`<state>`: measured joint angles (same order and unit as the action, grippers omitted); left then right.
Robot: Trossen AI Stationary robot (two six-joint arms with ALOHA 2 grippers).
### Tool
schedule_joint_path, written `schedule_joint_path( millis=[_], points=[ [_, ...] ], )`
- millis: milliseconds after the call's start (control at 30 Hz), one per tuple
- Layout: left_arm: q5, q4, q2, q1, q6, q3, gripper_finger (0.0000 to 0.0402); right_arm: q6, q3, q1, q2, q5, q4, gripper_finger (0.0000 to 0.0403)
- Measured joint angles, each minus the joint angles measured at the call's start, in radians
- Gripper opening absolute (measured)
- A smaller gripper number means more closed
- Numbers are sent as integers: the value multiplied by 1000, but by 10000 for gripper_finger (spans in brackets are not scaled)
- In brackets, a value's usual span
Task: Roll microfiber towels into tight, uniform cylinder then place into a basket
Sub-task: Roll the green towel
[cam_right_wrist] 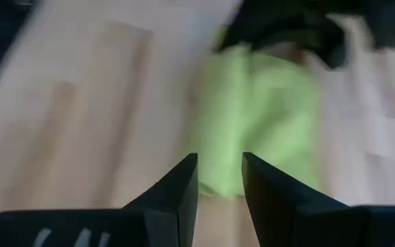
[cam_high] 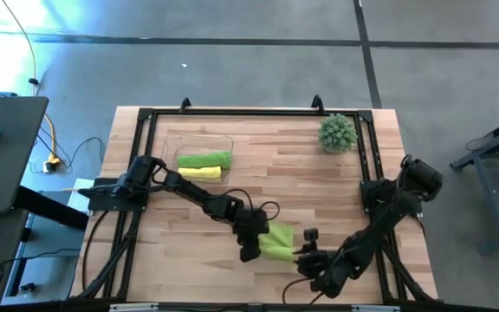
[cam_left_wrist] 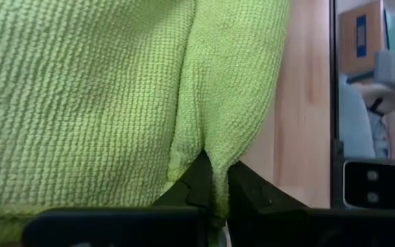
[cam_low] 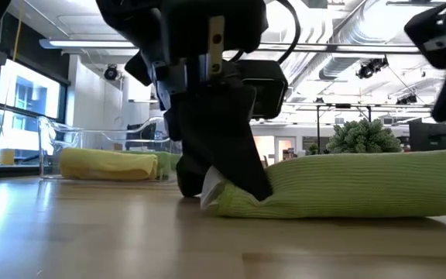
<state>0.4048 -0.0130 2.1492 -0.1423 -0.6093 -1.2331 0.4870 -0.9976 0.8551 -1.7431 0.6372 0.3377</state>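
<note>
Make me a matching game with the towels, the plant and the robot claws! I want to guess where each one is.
Things:
1. yellow towel
2. spiky plant
3. left claw
4. right claw

Places or states:
A. open, just beside the lime green towel on the table
B. lying in the clear basket
C. standing near the table's far right corner
D. pinched shut on the lime green towel

Pairs: 1-B, 2-C, 3-D, 4-A

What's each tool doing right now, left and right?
Left tool: closed, pinching a fold of the lime green towel.
Right tool: open, holding nothing, just short of that towel.
</note>
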Motion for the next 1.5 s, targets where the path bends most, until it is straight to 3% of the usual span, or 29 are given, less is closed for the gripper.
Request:
schedule_joint_path(
  millis=[167, 467, 767, 1000, 1333, 1500],
  points=[
    [-11, 3, 0, 10, -49, 0, 10, -84, 0, -6, -54, -74, -83, 108],
    [-11, 5, 0, 10, -53, 0, 14, -86, -1, -32, -69, -55, -63, 141],
    [18, 15, 0, 11, -52, 0, 16, -59, -1, -108, -71, -189, -27, 154],
    [0, -6, -46, 11, 0, 6, 21, -55, -6, -155, -127, -223, -27, 154],
    [-46, -254, -132, 0, 246, 3, 107, 38, -6, -179, -153, -234, -32, 153],
    [-125, -379, -189, -6, 368, 6, 147, 96, -6, -197, -153, -276, -33, 120]
  ],
)
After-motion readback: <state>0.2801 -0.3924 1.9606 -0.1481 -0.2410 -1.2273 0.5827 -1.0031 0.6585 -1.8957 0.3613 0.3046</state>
